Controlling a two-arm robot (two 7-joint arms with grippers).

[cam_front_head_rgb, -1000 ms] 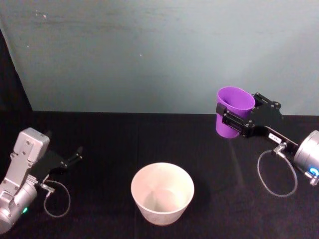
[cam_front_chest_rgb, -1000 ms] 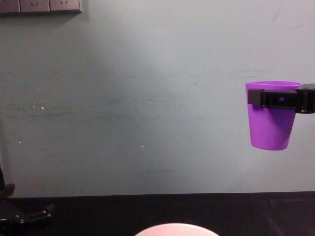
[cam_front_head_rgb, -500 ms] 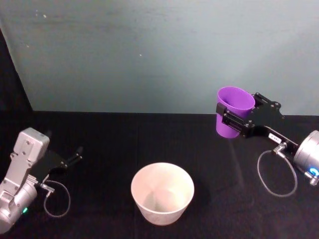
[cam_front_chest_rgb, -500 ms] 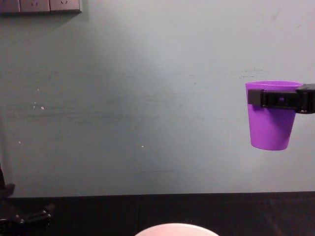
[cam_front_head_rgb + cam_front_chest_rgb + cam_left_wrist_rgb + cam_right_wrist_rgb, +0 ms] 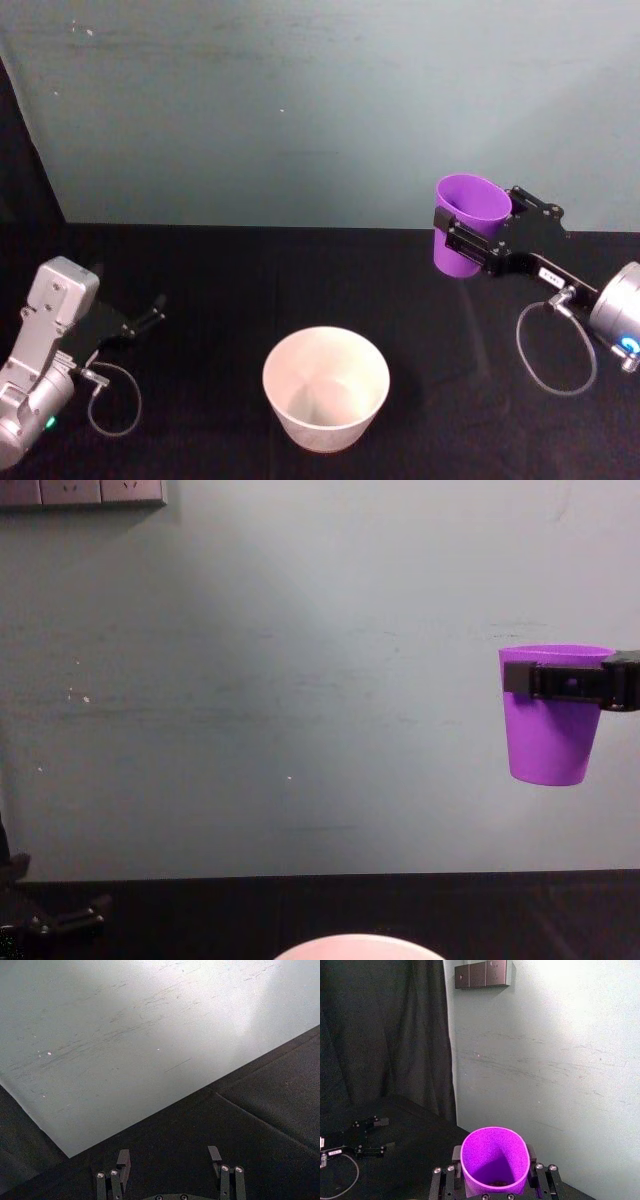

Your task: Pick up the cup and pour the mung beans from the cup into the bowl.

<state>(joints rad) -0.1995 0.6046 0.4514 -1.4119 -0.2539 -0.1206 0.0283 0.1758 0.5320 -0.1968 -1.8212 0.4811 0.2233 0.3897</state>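
The purple cup [image 5: 468, 228] hangs upright in the air at the right, well above the black table, with my right gripper [image 5: 462, 240] shut on it near its rim. From the side the cup [image 5: 552, 735] is level, the black fingers [image 5: 560, 680] clamping its upper part. Looking down into the cup [image 5: 495, 1160], a few dark specks lie at its bottom. The white bowl [image 5: 326, 388] stands on the table in front, left of and below the cup; its rim [image 5: 358, 944] peeks up at the chest view's lower edge. My left gripper [image 5: 150, 315] rests open low at the left.
A pale grey-green wall [image 5: 300, 110] stands right behind the black table [image 5: 230, 290]. Wall sockets [image 5: 80, 492] sit high at the left. Cable loops [image 5: 555, 350] hang by each wrist. A dark curtain [image 5: 380, 1035] hangs beyond the table's left side.
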